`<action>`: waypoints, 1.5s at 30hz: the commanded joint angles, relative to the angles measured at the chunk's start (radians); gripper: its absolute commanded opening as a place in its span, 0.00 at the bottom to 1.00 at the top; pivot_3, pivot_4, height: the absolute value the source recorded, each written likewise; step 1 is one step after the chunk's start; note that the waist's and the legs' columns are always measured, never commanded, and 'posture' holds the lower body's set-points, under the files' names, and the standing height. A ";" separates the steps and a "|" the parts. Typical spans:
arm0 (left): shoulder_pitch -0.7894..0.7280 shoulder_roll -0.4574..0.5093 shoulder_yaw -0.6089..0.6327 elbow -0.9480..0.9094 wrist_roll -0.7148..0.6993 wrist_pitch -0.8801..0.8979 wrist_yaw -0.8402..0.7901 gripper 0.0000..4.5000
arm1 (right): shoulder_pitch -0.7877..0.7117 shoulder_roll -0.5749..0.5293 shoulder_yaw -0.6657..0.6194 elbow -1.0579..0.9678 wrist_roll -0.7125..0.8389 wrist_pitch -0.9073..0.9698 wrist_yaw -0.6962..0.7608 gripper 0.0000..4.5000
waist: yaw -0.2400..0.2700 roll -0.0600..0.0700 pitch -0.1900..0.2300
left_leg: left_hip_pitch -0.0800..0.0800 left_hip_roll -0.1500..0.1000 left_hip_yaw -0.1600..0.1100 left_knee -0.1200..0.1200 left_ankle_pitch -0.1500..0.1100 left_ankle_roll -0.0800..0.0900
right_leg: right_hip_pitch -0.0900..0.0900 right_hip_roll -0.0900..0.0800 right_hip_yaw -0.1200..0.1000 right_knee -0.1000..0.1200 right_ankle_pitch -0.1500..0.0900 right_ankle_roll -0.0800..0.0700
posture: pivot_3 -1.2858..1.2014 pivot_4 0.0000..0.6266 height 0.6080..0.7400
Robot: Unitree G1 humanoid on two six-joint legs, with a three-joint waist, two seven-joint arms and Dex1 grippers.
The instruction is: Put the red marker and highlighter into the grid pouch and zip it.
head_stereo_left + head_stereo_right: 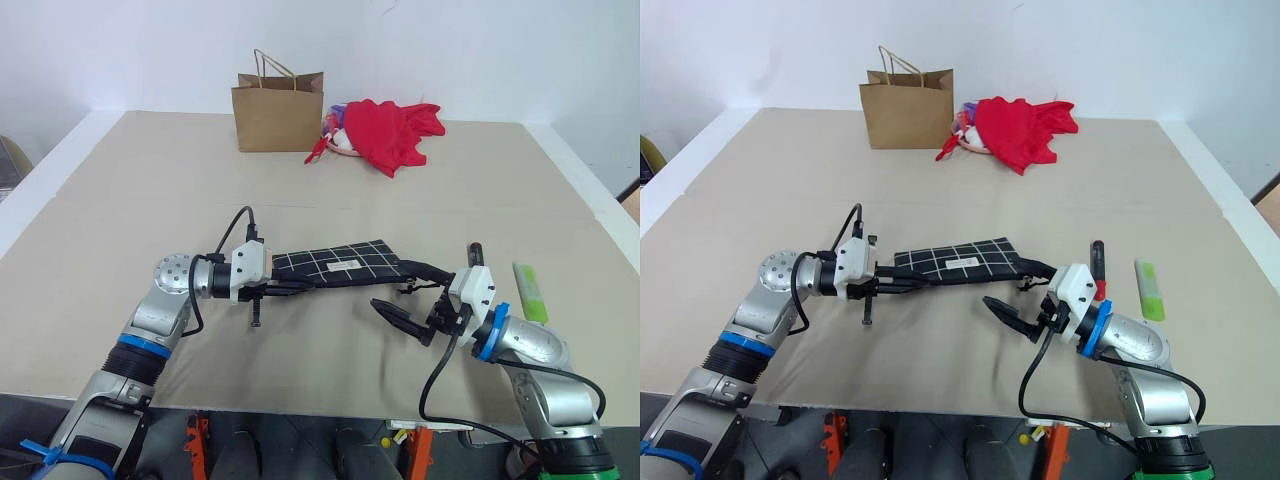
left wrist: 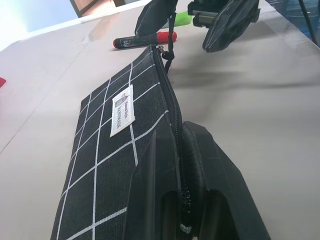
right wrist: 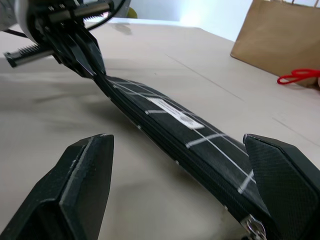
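The grid pouch (image 1: 335, 265), black with white lines and a small white label, lies across the middle of the table. My left gripper (image 1: 290, 287) is shut on the zipper edge at its left end, seen close up in the left wrist view (image 2: 177, 131). My right gripper (image 1: 400, 318) stands open just in front of the pouch's right end, where the black zipper cord (image 1: 420, 270) trails; nothing is gripped between its fingers (image 3: 85, 175) yet. The red marker (image 1: 1098, 268) lies on the table behind my right wrist. The light green highlighter (image 1: 528, 290) lies further right.
A brown paper bag (image 1: 278, 110) stands at the back of the beige table (image 1: 150, 200). A red cloth (image 1: 395, 130) is heaped beside it on the right. The table's front edge runs just below both arms.
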 commanded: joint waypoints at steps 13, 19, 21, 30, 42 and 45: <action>0.007 0.011 0.029 -0.048 -0.007 0.000 -0.006 0.00 | 0.042 -0.057 -0.143 0.107 0.068 -0.072 0.033 0.99 | 0.001 0.001 0.001 | 0.001 0.000 -0.001 0.000 0.000 0.000 | 0.002 0.000 -0.001 0.000 0.000 0.000 | 0.52 0.24 1.00; 0.003 0.007 0.028 -0.047 -0.004 -0.003 -0.001 0.00 | 0.052 -0.048 -0.117 0.100 0.069 -0.070 0.058 0.85 | 0.001 0.001 0.001 | 0.001 -0.001 -0.001 0.000 0.000 0.000 | 0.002 0.000 -0.001 0.000 0.000 0.000 | 0.52 0.24 1.00; 0.006 0.008 0.027 -0.053 -0.003 -0.004 0.001 0.00 | 0.060 -0.046 -0.114 0.100 0.075 -0.065 0.066 0.62 | 0.001 0.001 0.001 | 0.001 -0.001 -0.001 0.000 0.000 0.000 | 0.002 0.000 -0.001 0.000 0.000 0.000 | 0.52 0.24 1.00; 0.010 0.012 0.025 -0.056 0.005 -0.006 0.002 0.00 | 0.052 -0.047 -0.117 0.093 0.091 -0.069 0.083 0.02 | 0.001 0.001 0.001 | 0.001 -0.001 -0.002 0.000 0.000 0.000 | 0.003 0.000 -0.001 0.000 0.000 0.000 | 0.52 0.24 1.00; 0.011 0.001 0.014 -0.048 0.017 -0.028 -0.005 0.00 | 0.039 -0.062 -0.093 0.038 0.110 -0.021 0.103 0.02 | 0.001 0.002 0.001 | 0.001 -0.001 -0.002 0.000 0.000 0.000 | 0.003 0.000 -0.001 0.000 0.000 0.000 | 0.52 0.24 1.00; 0.006 -0.007 0.015 -0.043 0.027 -0.036 0.009 0.00 | 0.039 -0.067 -0.086 0.008 0.115 0.007 0.102 0.02 | 0.001 0.002 0.001 | 0.001 -0.001 -0.002 0.000 0.000 0.000 | 0.003 0.000 -0.001 0.000 0.000 0.000 | 0.52 0.24 1.00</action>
